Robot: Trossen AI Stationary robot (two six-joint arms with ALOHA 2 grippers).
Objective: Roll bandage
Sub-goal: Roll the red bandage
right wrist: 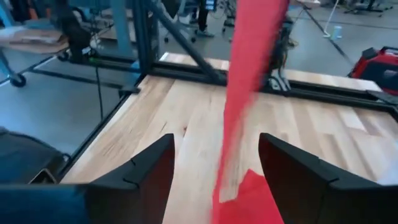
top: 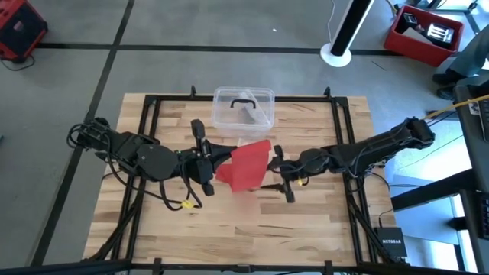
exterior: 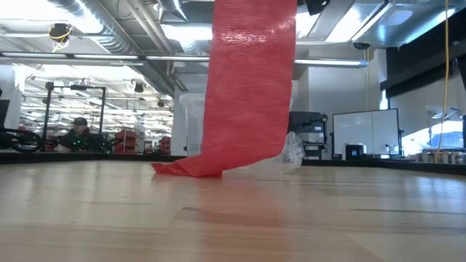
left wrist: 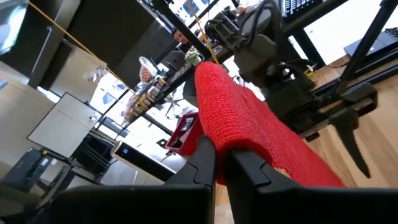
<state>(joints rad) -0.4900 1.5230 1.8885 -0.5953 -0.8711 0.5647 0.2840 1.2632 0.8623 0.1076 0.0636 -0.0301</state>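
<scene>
Reaching in from the table's left side, the left arm holds its left gripper (top: 208, 162) near the middle of the wooden table (top: 306, 221), and its fingers (left wrist: 202, 163) are pinched tight on one end of the bandage (top: 247, 164), a red fabric strip. In the left wrist view the red mesh bulges out from between the two dark fingers and runs away toward the other arm. Seen from table height, the bandage (exterior: 247, 87) hangs down as a broad flat band from above the picture's top edge, and its lower end lies crumpled on the tabletop (exterior: 233, 218). Just beyond the bandage, toward the far edge of the table, stands a clear plastic box (top: 243, 108) with a black handle. To the right of the bandage, the right gripper (top: 280, 174) comes in from the right arm, which stretches across from the table's right side. Its jaws stand wide apart, and in the right wrist view the bandage (right wrist: 249, 93) hangs in the gap between the two fingers (right wrist: 146, 168) without either one pressing on it. A person (exterior: 75, 135) is visible far off in the room behind the table, at the left of the low view.
</scene>
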